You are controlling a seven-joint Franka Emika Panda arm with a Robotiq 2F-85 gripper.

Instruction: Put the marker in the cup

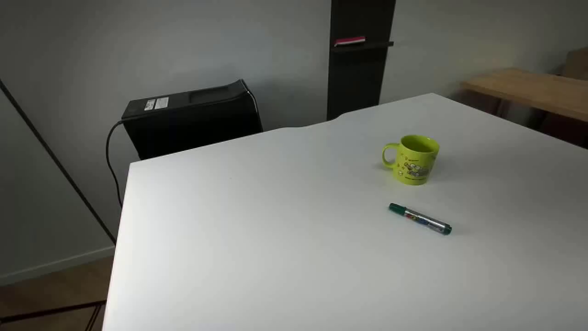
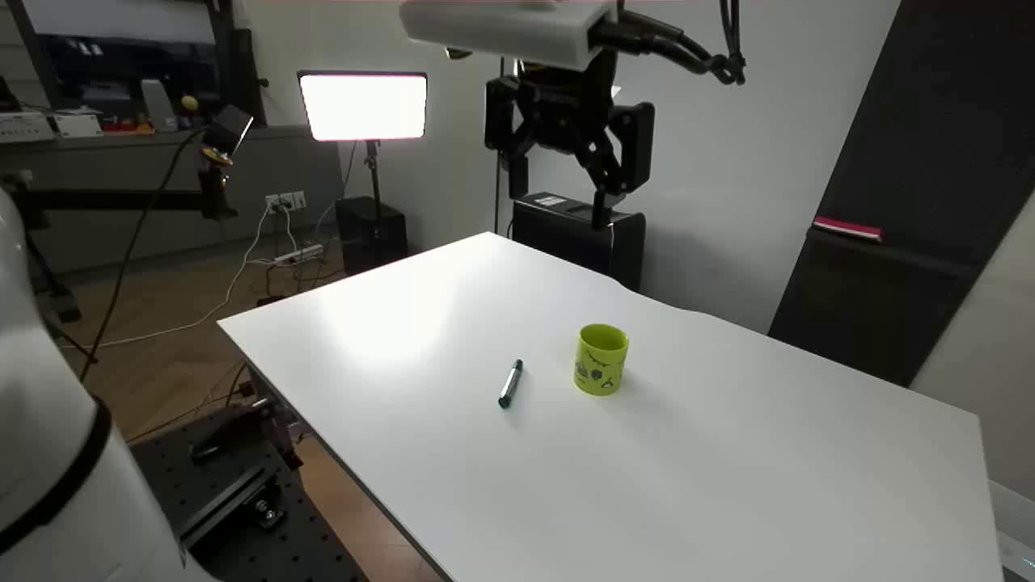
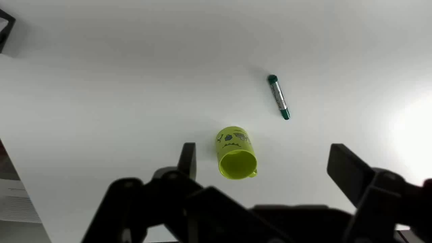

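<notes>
The marker lies flat on the white table in both exterior views, green at both ends with a silvery printed barrel (image 1: 420, 219) (image 2: 511, 384). The wrist view also shows the marker (image 3: 279, 97). The cup, a yellow-green mug with dark drawings, stands upright near the marker and apart from it (image 1: 415, 161) (image 2: 601, 360). Its opening faces up toward the camera in the wrist view (image 3: 236, 153). My gripper (image 2: 559, 194) is open and empty, high above the table. In the wrist view its fingers (image 3: 265, 165) are wide apart, with the cup seen between them far below.
The white table (image 1: 252, 248) carries the marker and cup. A black box-like device (image 1: 193, 115) stands beyond the table's edge. A lit lamp panel (image 2: 364, 107) stands behind. A dark object (image 3: 5, 28) shows at the wrist view's upper left corner.
</notes>
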